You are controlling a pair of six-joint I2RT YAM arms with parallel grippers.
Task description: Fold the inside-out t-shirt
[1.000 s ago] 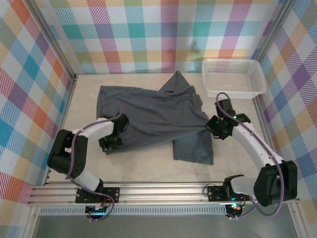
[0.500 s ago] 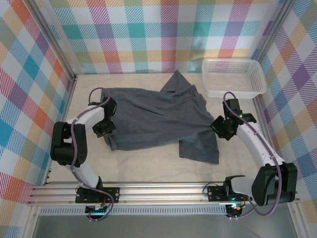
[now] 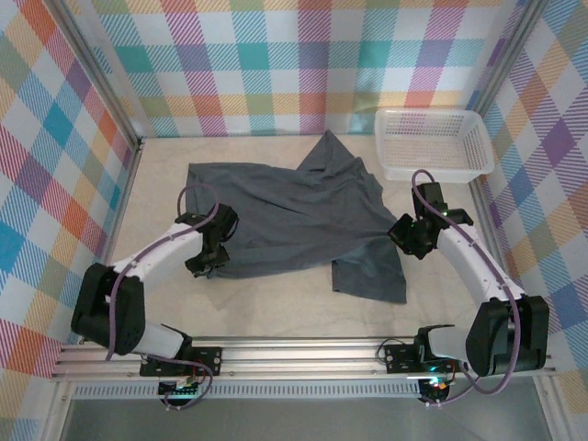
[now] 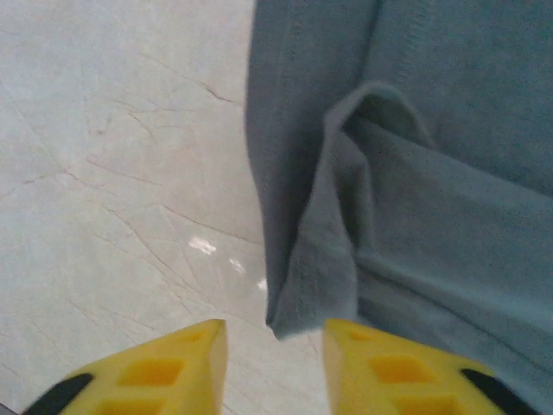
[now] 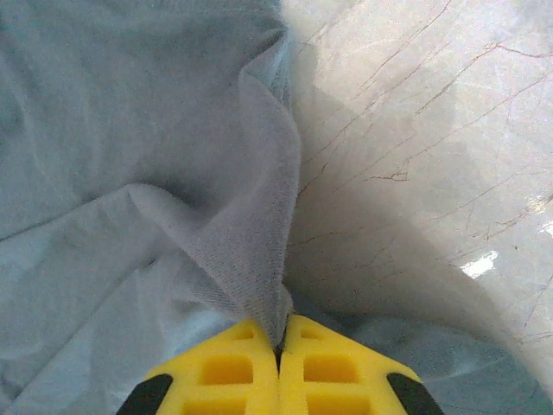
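The t-shirt (image 3: 285, 211) lies rumpled across the middle of the counter (image 3: 266, 308), dark grey against the pale marbled surface. Its widest part runs from the left side towards the right. One peak of cloth points to the far wall, close beside the basket (image 3: 432, 142) in the far right corner. Another flap hangs towards the near edge, right of centre.

The left fingers (image 3: 207, 266) sit at the near left edge of the cloth. In the left wrist view the left fingers (image 4: 186, 367) stand apart with a moderate gap and grip nothing. A folded, hemmed corner of the t-shirt (image 4: 415, 199) lies just ahead of that gap, with bare counter (image 4: 112, 173) to its left.

The right fingers (image 3: 404, 237) are at the right edge of the cloth, where folds gather towards them. In the right wrist view the right fingers (image 5: 255, 370) are pressed together on a pinched ridge of the t-shirt (image 5: 130, 130), which rises out of the closed tips. Bare counter (image 5: 415, 147) shows to the right of the ridge
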